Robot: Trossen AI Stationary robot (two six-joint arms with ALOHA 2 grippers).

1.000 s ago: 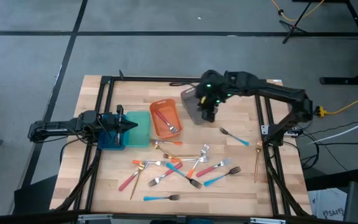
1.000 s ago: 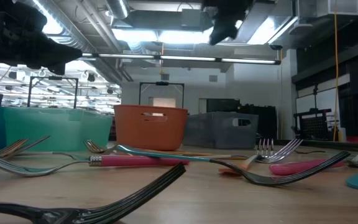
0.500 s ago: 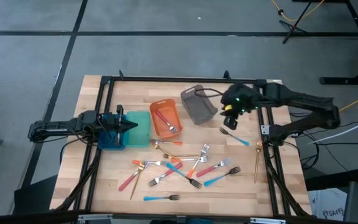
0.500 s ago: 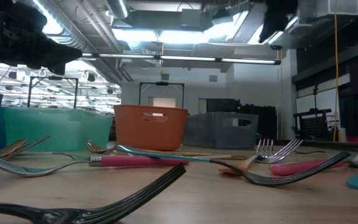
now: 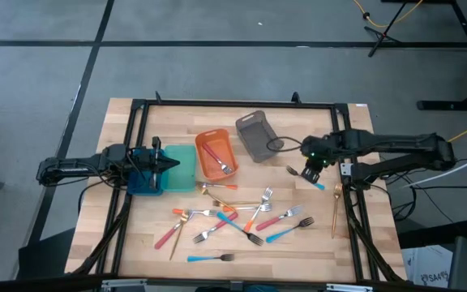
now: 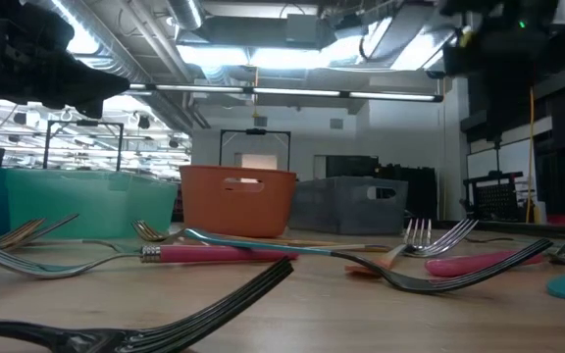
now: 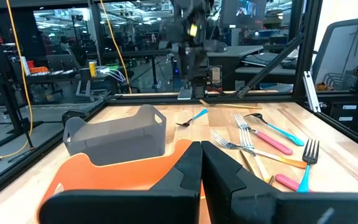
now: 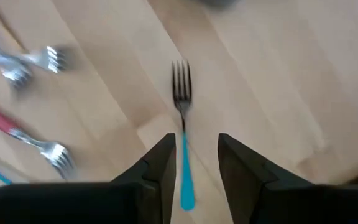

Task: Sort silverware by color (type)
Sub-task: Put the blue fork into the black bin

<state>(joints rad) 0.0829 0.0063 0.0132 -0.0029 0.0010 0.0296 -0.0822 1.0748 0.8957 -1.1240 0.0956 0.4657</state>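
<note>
Looking down from above, you had the right gripper (image 5: 311, 172) over the blue-handled fork (image 5: 306, 176), just right of the grey bin (image 5: 254, 135). Your left gripper (image 5: 173, 163) waited clenched by the teal bin (image 5: 177, 169). Through the right wrist, released fingers (image 8: 160, 163) straddled that fork's handle.

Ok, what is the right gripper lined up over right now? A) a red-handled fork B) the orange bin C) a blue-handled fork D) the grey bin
C: in the right wrist view the blue-handled fork lies on the table between the open fingers of the right gripper, and the high view agrees.
</note>
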